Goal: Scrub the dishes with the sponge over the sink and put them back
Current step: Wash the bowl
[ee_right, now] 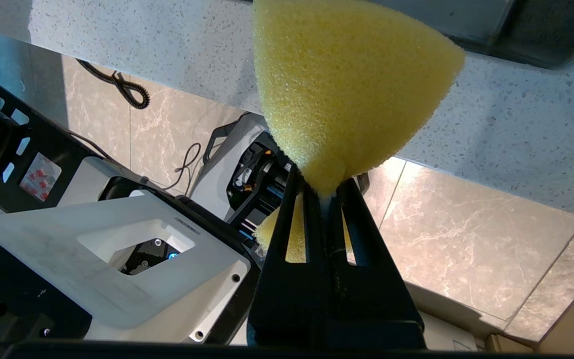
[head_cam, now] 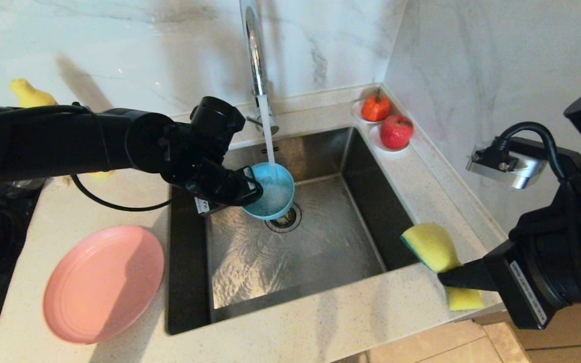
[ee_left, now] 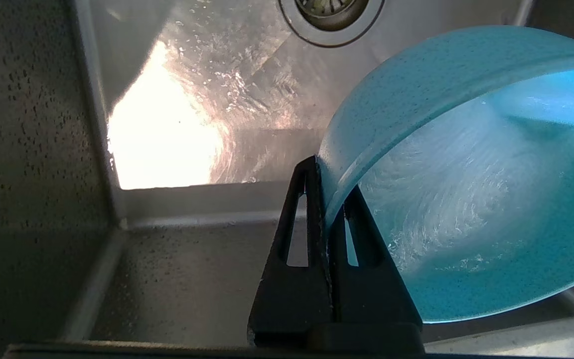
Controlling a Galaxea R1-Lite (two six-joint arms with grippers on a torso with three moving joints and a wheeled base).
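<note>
A: Marble walls and a pale speckled counter (head_cam: 321,312) frame the sink (head_cam: 321,242), with the tap (head_cam: 255,55) running. How far along is it?

B: Mid-task, I'd judge. The left gripper (ee_left: 328,197) is clamped on the rim of the teal bowl (head_cam: 273,190), tilted under the stream above the drain (head_cam: 284,218).

A: And the sponge?

B: Pinched at its middle by the right gripper (ee_right: 323,192), the sponge (head_cam: 434,247) hangs over the counter's front edge, right of the sink, well apart from the bowl.

A: What's left?

B: The pink plate (head_cam: 101,282) lies on the counter left of the sink. Whether either of the 2 dishes is scrubbed, I cannot tell; the bowl must still go back.

Matte black arms (head_cam: 58,138) — looped cables, slotted jaws.
</note>
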